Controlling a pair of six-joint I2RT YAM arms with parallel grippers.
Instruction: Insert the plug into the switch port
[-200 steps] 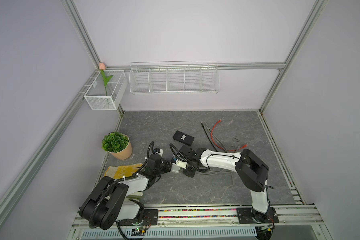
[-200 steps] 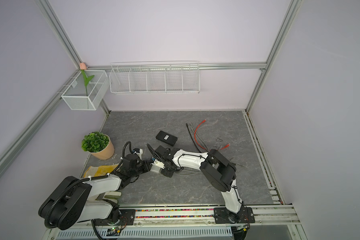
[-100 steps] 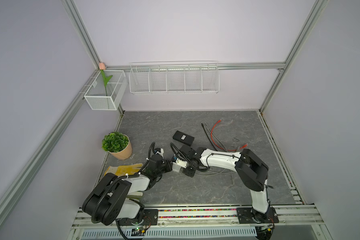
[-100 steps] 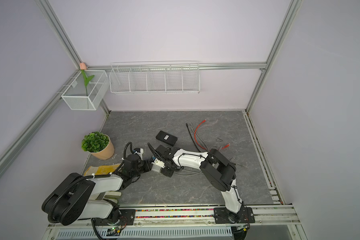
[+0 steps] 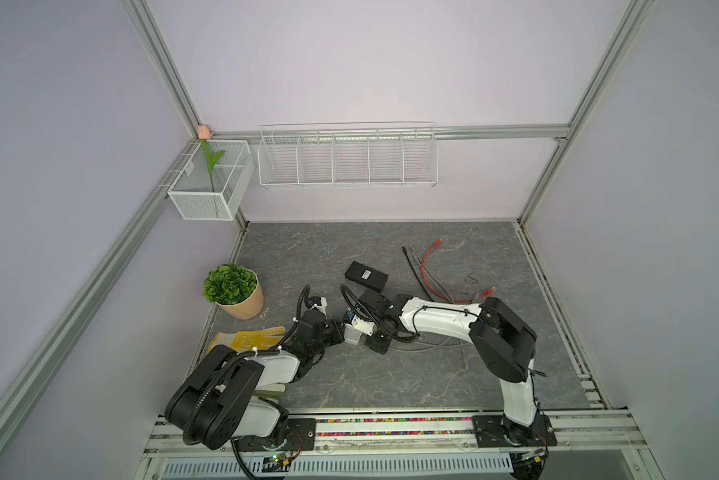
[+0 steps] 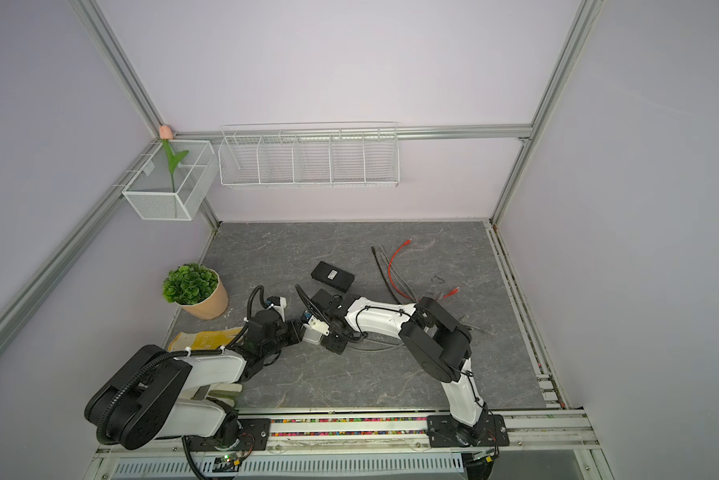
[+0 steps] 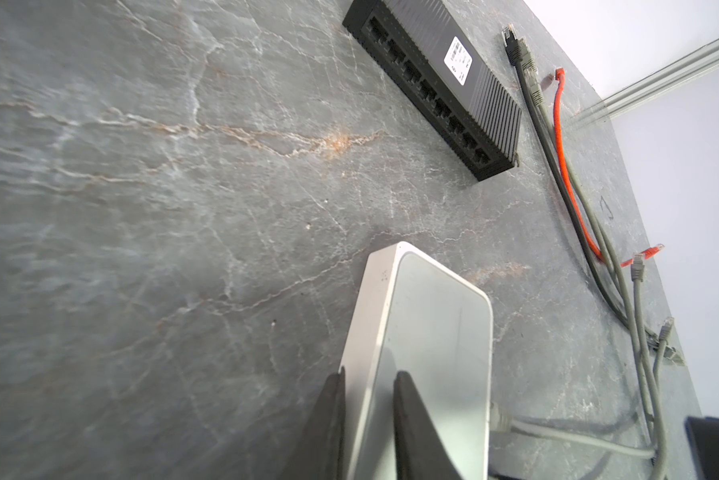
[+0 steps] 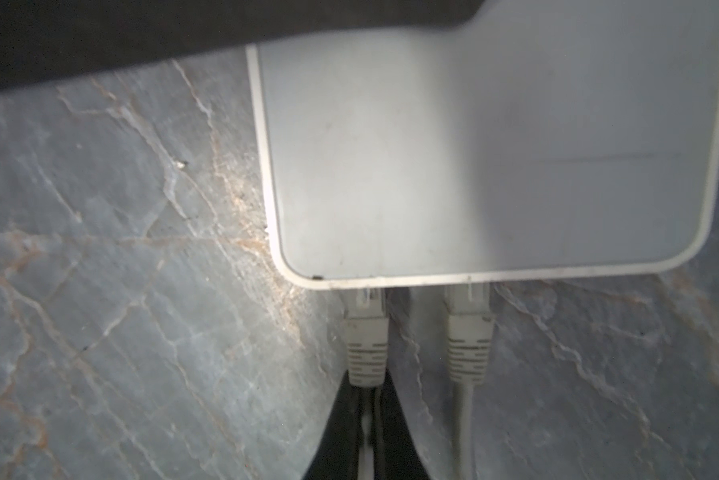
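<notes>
Lower centre of frame in both top views: white switch (image 5: 353,333) on tabletop (image 5: 308,249), between both arms; left hand (image 7: 366,380) clamped on switch's edge, one finger on either face of thin body; right hand (image 8: 366,399) closed tight on rear of grey plug (image 8: 366,332), whose clear tip sits at switch's port edge, partly showing; second plug (image 8: 470,328) just beside it, clear tip showing about as much; black switch (image 5: 366,275) and loose cables (image 5: 428,270) farther up frame, apart from both hands

Smooth glossy white plastic switch (image 7: 432,332), matt grey veined stone tabletop (image 7: 142,208).
</notes>
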